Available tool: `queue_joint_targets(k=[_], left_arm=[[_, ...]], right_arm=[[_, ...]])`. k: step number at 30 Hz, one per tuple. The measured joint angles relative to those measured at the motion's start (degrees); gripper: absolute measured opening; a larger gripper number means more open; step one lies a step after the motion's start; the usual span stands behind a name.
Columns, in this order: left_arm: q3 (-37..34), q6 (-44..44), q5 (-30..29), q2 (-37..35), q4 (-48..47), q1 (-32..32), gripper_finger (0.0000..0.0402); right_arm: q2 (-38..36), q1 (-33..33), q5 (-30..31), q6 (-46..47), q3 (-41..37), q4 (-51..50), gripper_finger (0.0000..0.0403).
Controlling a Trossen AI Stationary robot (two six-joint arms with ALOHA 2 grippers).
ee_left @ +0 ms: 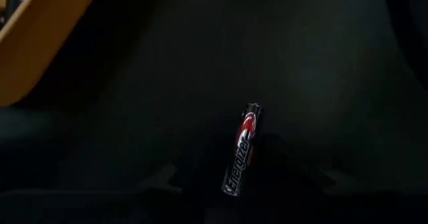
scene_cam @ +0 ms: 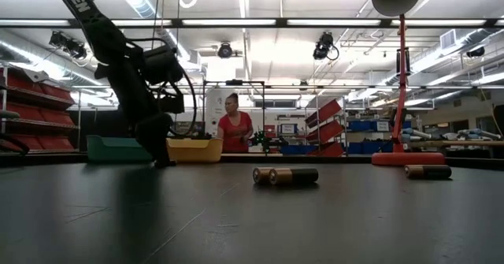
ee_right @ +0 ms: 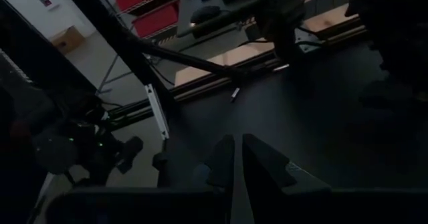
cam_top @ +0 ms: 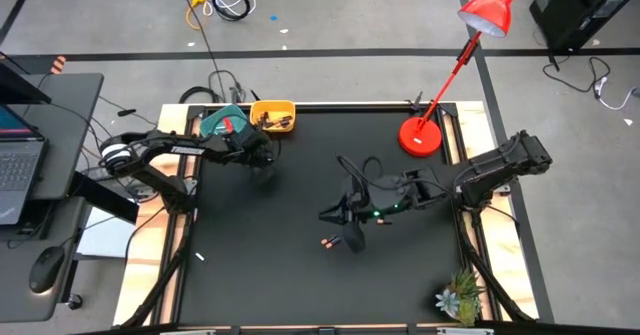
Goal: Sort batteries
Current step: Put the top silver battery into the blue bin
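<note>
The left gripper (cam_top: pixel 262 158) is hanging over the black table (cam_top: pixel 300 275) just in front of the yellow bowl (cam_top: pixel 273 116), and it is pinching 1 dark battery (ee_left: pixel 243 149) between its fingers; in the left wrist view the cell is sticking up out of the grip, its Energizer label showing, with the yellow bowl's wall off to one side. The teal bowl (cam_top: pixel 222 122) is sitting right beside the yellow one, partly under the left arm. Several dark cells are lying inside the yellow bowl.

The right gripper (cam_top: pixel 338 213) is hovering near the middle of the table, its fingers (ee_right: pixel 224 160) pressed together with nothing between them. Just beside it, toward the front edge, 2 dark batteries with copper ends (cam_top: pixel 329 242) are lying on the table. In the low view 2 of them (scene_cam: pixel 285 175) are lying side by side and another 1 (scene_cam: pixel 428 171) is resting farther right, below the red lamp (scene_cam: pixel 408 158).

The red lamp's base (cam_top: pixel 420 136) is standing at the back right of the table, well apart from both grippers. A small plant (cam_top: pixel 459 297) is sitting at the front right corner. A person in a red top (scene_cam: pixel 235 126) is standing in the room beyond the table.
</note>
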Motion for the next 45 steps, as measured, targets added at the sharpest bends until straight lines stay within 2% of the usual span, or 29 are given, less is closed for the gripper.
queue_joint_targets(k=[4,6,9,10,13,18,25,29,31,37,42,45], left_arm=[[0.1,-1.3,1.0,1.5,-0.5,0.0,0.013],[0.2,-1.4,1.4,1.8,-0.9,-0.1,0.0098],[0.3,-1.3,1.0,2.1,-2.1,-0.9,0.0028],[0.3,-1.3,0.8,2.1,-2.3,-1.1,0.0021],[0.3,-1.2,-1.3,2.2,-2.4,-2.2,0.0021],[1.1,-5.0,0.5,1.8,-4.0,-2.5,0.0021],[3.7,-10.6,3.0,-5.8,-7.4,-2.4,0.002],[5.1,-13.1,1.5,-10.8,-12.9,-1.2,0.0019],[6.0,-14.1,-0.4,-13.6,-16.3,-0.4,0.0019],[9.4,-24.6,-18.7,-19.5,-29.2,7.4,0.0019],[9.5,-31.3,-23.3,-20.4,-32.2,17.0,0.0019],[9.5,-34.7,-24.8,-19.5,-29.4,19.3,0.0035]], right_arm=[[0.0,0.8,1.4,0.8,0.0,-0.2,0.0041],[0.0,0.9,1.8,0.8,0.0,-0.2,0.0041],[0.0,1.0,2.7,0.8,0.0,-0.5,0.0041],[0.0,1.0,2.9,0.8,0.0,-0.5,0.0041],[0.0,1.0,3.1,0.8,0.0,-0.5,0.0041],[0.0,1.0,3.1,0.8,0.0,-0.5,0.0041],[0.0,0.9,3.1,-0.2,0.0,-0.4,0.0041],[0.0,0.8,3.1,-1.6,0.0,-0.1,0.0041],[-0.1,0.6,3.1,-2.3,0.0,0.0,0.0041],[-0.1,0.2,3.1,-4.0,0.0,0.6,0.0041],[-0.1,0.2,3.0,-4.8,0.0,2.1,0.0041],[-0.1,0.3,3.0,-4.7,0.0,2.7,0.0041]])
